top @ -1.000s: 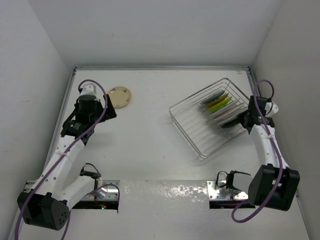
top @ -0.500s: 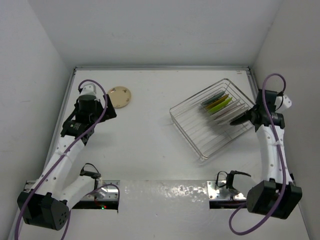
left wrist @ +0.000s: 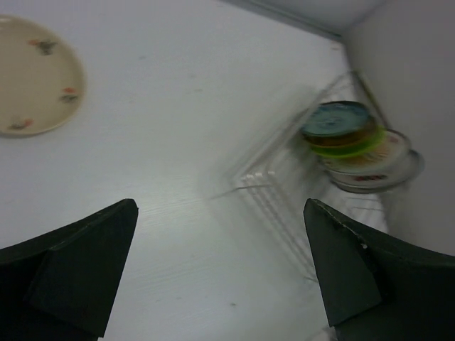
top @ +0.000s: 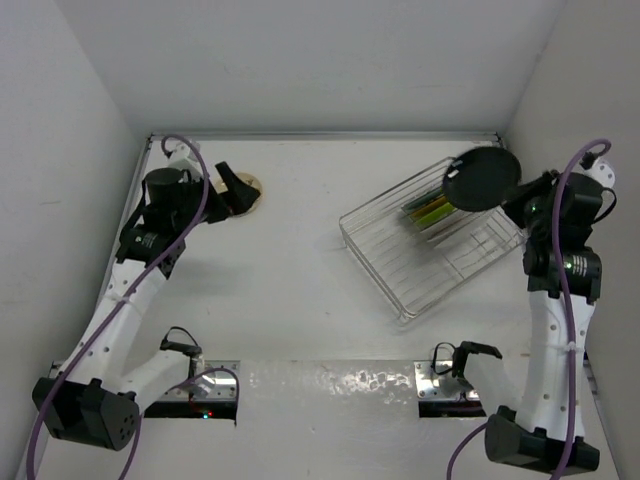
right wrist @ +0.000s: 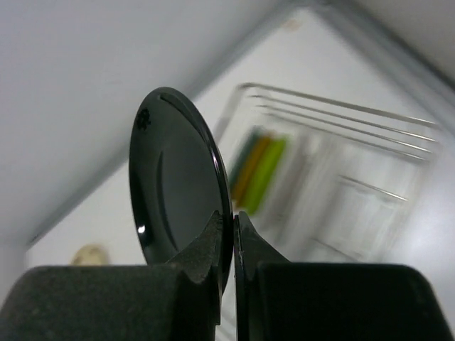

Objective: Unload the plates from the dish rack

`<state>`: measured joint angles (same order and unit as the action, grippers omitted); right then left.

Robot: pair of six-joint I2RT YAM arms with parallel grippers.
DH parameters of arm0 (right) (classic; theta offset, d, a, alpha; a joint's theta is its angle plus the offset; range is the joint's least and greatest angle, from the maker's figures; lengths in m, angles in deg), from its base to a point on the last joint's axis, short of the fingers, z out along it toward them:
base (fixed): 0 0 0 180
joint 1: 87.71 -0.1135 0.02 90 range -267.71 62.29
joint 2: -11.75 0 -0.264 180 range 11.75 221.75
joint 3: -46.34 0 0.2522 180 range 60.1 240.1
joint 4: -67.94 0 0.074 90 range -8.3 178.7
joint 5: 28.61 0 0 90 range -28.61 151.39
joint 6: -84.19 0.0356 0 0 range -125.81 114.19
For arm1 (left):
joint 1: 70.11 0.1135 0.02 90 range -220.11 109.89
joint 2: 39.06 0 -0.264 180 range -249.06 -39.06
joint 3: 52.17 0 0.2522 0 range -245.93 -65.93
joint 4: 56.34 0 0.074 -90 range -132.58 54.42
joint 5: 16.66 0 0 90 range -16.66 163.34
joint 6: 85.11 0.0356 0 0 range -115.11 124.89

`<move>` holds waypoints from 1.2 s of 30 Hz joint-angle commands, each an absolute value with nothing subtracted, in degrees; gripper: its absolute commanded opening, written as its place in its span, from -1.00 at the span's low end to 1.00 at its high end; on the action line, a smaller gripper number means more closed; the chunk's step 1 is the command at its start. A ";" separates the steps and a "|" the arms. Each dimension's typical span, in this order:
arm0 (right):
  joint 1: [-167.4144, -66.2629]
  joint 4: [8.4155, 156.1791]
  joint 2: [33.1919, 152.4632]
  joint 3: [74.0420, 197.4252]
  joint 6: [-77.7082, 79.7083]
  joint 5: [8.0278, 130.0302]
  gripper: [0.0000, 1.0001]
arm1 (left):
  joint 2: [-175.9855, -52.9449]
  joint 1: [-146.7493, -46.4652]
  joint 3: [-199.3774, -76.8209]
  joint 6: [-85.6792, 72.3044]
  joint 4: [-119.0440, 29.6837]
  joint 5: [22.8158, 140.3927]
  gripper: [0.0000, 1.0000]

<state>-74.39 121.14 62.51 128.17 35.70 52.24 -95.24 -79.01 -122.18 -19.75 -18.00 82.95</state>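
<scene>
My right gripper is shut on the rim of a black plate, held tilted in the air above the dish rack; from above the black plate hangs over the rack's far right corner, with the right gripper at its right rim. Several plates still stand in the rack, lime green and orange among them; the left wrist view shows this stack on the rack. My left gripper is open and empty above bare table, and the top view places it beside a cream plate.
A cream plate with small flower marks lies flat on the table at the far left, partly under my left gripper in the top view. White walls close the table on three sides. Metal base brackets sit along the near edge.
My right gripper has risen and pulled back with the black plate, lifting it out of the rack. My left gripper has swung right, over the cream plate's edge.
</scene>
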 commanded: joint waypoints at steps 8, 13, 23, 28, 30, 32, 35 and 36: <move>-89.88 91.21 72.03 128.75 35.76 86.97 -1.00 | -109.63 -86.18 -127.53 -36.77 -51.80 115.36 1.00; -97.28 87.25 73.97 126.29 36.55 81.17 -1.00 | -113.15 -89.27 -130.09 -38.53 -55.41 112.90 1.00; -106.77 82.06 79.07 125.05 35.58 77.39 -1.00 | -117.89 -89.88 -132.20 -37.73 -53.47 109.82 0.50; -108.72 79.77 81.26 124.53 35.84 76.94 -1.00 | -120.27 -89.88 -133.43 -36.77 -51.29 107.19 -0.69; -108.72 79.77 81.27 123.56 35.67 75.20 -0.91 | -120.88 -89.88 -134.66 -35.55 -48.13 101.34 -1.00; -108.54 85.01 81.62 123.47 35.58 71.34 0.02 | -121.23 -89.45 -135.18 -35.45 -43.12 95.87 -1.00; -106.97 101.65 83.37 127.66 37.24 51.63 0.87 | -122.98 -85.52 -133.53 -38.94 -36.52 82.43 -1.00; -106.44 104.96 83.55 128.47 37.69 48.85 0.91 | -123.69 -83.49 -132.73 -40.10 -35.82 81.35 -1.00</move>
<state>-108.18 93.17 82.92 124.11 36.34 65.16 -121.91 -88.41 -133.09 -37.43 -41.23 94.47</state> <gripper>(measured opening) 0.936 0.031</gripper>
